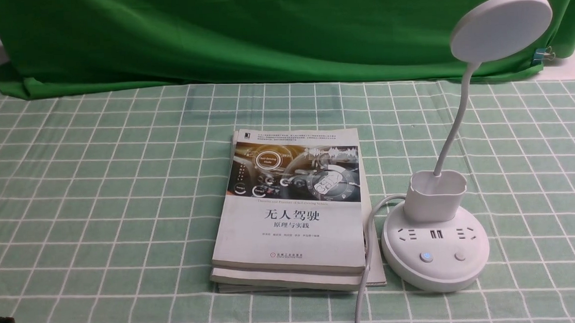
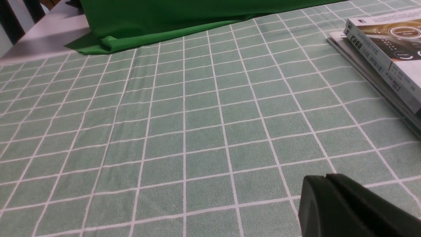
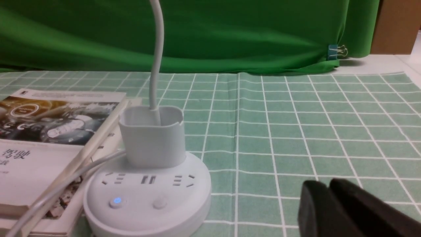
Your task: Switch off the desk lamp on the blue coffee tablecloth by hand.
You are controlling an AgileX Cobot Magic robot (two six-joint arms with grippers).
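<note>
The white desk lamp (image 1: 435,249) stands on the pale green grid tablecloth (image 1: 99,189) at the right. Its round disc head (image 1: 501,26) sits high on a thin bent neck above a cup holder. The round base has sockets and two buttons; the left button (image 1: 425,257) glows blue. The lamp also shows in the right wrist view (image 3: 148,194), with the lit button (image 3: 115,200). My right gripper (image 3: 327,187) is shut and empty, low over the cloth to the right of the base. My left gripper (image 2: 325,179) is shut and empty over bare cloth, far left of the lamp.
A stack of books (image 1: 292,210) lies just left of the lamp base, with the lamp's white cord (image 1: 367,265) running along its edge. The books' edge shows in the left wrist view (image 2: 384,56). A dark green backdrop (image 1: 262,31) hangs behind.
</note>
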